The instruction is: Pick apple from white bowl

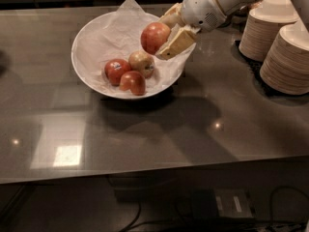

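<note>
Camera view: my gripper (163,37) hangs above the right side of the white bowl (76,47), its 2 fingers pinching the apple (153,36), which is in the air, clear of the crinkled paper (104,37). The hold looks to be out near the fingertips, so a jolt could roll the apple free onto the 3 other apples (131,72) below. My lower finger (176,43) is close to the paper's raised edge; catching it could tug the bowl across the table (217,129).
</note>
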`<state>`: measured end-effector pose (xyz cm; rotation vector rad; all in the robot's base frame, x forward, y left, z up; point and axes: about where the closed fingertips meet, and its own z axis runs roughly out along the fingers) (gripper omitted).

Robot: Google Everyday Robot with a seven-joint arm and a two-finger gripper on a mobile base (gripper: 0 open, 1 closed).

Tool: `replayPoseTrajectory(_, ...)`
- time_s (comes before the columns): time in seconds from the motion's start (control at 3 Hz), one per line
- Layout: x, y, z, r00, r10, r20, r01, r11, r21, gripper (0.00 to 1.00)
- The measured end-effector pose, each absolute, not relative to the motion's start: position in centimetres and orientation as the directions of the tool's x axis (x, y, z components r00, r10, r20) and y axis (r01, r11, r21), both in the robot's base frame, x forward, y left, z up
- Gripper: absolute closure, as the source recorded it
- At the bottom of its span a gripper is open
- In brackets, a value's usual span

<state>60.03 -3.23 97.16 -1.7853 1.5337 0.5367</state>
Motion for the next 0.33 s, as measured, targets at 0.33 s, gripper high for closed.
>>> replayPoseTrajectory(0.33, 60.03, -3.23, 97.16, 0.209, -0.673, -0.71, -0.969, -0.042, -0.245, 0.0)
